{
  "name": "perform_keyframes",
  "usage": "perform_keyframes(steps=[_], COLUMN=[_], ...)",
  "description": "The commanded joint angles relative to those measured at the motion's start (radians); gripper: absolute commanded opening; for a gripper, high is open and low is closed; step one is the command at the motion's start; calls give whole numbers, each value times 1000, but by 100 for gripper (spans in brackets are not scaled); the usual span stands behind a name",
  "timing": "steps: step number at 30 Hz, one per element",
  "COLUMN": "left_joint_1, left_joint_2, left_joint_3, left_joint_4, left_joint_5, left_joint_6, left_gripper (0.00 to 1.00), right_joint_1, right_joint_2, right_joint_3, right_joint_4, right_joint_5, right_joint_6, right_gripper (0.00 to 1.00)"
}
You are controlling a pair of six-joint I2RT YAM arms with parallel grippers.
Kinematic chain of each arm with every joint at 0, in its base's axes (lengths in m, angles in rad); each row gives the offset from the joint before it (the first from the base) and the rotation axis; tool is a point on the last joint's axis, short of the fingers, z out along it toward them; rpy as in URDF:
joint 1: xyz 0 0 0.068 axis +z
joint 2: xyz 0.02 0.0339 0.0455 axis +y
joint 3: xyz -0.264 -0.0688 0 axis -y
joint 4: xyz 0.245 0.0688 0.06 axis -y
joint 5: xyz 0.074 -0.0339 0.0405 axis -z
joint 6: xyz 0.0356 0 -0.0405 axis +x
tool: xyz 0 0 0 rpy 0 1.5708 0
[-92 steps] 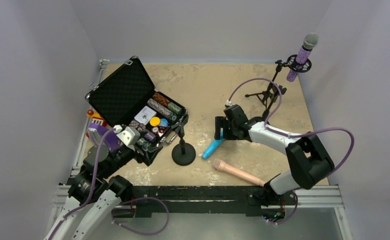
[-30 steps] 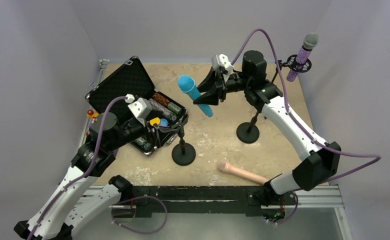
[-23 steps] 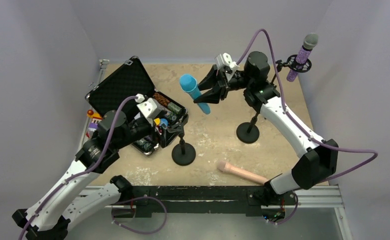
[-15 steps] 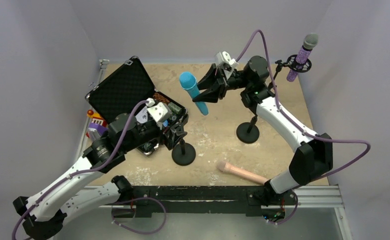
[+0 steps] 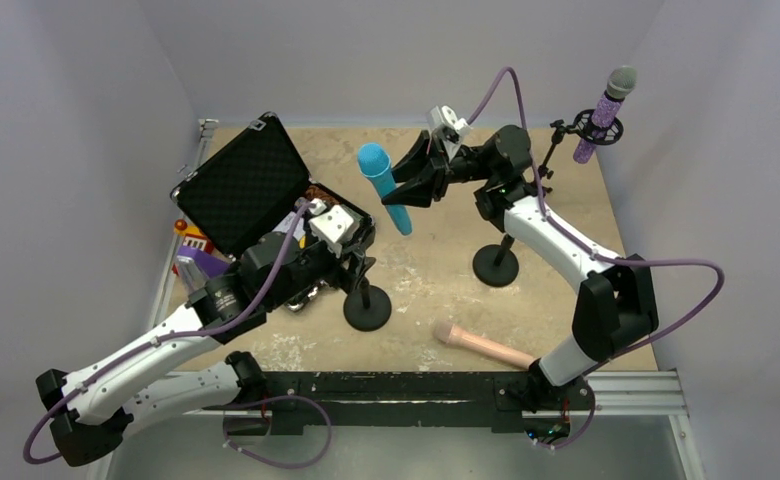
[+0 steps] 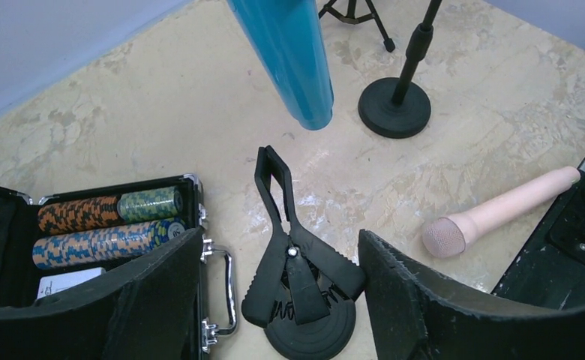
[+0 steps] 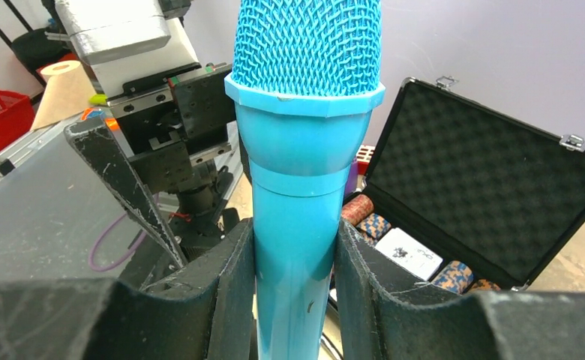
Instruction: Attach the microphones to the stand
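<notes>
Right gripper [image 7: 293, 251] clenched around blue microphone [image 7: 304, 135], head upward, left gripper [image 6: 280, 247] spread above clip stand [image 6: 295, 281]

We see the left arm [image 5: 156, 345] and right arm [image 5: 556, 238]: white links, black joints, looping purple cables [image 5: 509, 69], scuffed black gripper fingers [image 7: 229, 292].

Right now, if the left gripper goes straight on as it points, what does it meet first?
The left gripper would meet the black clip atop the short stand first; it shows between the open fingers, though depth is unclear.
</notes>
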Motion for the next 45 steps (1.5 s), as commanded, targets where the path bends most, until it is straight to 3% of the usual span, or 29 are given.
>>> perform_keyframes(steps=[1, 6, 9, 11, 19, 27, 34, 38, 41, 45], left_joint_1=[-8, -8, -7, -6, -3, 6, 8, 8, 15, 19], left_joint_2=[-3, -25, -52, -74, -109, -92, -69, -85, -112, -146], left_joint_3=[-12, -26, -41, -58, -100, -101, -94, -97, -112, -137], left_joint_4=[21, 4, 2, 14, 37, 55, 92, 92, 92, 115], left_joint_5=[-67, -4, 37, 76, 216, 165, 162, 104, 72, 80], left_joint_6=[-38, -48, -28, -15, 46, 3, -30, -72, -120, -165], left_gripper=[70, 20, 7, 4, 0, 0, 0, 0, 10, 40], right_joint_1=[7, 26, 35, 44, 65, 84, 132, 153, 153, 152], right_joint_2=[-6, 6, 24, 32, 91, 96, 71, 80, 69, 58], right_joint_3=[-9, -35, -45, -63, -46, -111, -162, -183, -192, -205], right_joint_4=[94, 154, 208, 261, 382, 621, 650, 756, 790, 766], right_joint_5=[25, 13, -8, -25, -52, -54, -57, -51, -61, -68], right_joint_6=[37, 64, 99, 126, 153, 309, 321, 386, 409, 388], right_gripper=[0, 0, 0, 0, 0, 0, 0, 0, 0, 0])
